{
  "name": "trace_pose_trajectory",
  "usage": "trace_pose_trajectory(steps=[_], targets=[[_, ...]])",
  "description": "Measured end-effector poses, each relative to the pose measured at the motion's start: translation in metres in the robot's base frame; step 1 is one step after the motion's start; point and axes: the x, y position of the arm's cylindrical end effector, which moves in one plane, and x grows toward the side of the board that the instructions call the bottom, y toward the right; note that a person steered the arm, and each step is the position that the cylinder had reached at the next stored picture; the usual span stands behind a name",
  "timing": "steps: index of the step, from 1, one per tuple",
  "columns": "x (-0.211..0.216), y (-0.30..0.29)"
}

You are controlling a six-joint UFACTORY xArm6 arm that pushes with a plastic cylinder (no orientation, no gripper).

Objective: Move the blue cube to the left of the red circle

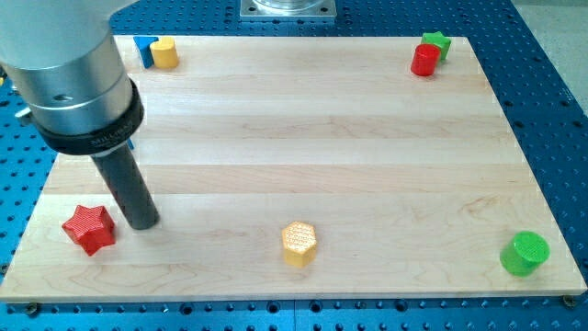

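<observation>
The red circle [424, 61], a short red cylinder, stands at the board's top right corner, touching a green star [435, 42] behind it. A blue block [143, 48] shows at the top left, partly hidden by a yellow cylinder [164, 53]; its shape is unclear. A small blue sliver [132, 144] peeks out at the arm's right edge, and the rest of it is hidden. My tip [142, 223] rests on the board at the lower left, just right of a red star [89, 228] and far from the red circle.
A yellow hexagon [299, 244] lies at the bottom centre. A green cylinder [525, 253] stands at the bottom right corner. The arm's grey body [69, 74] covers the board's upper left. A blue perforated table [551, 110] surrounds the wooden board.
</observation>
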Motion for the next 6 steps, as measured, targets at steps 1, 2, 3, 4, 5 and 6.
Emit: trace_pose_trajectory(steps=[1, 2, 3, 4, 5, 6], targets=[[-0.031, -0.05], [-0.084, -0.06], [-0.146, -0.019], [-0.138, -0.077], [-0.18, -0.05], [-0.186, 0.083]])
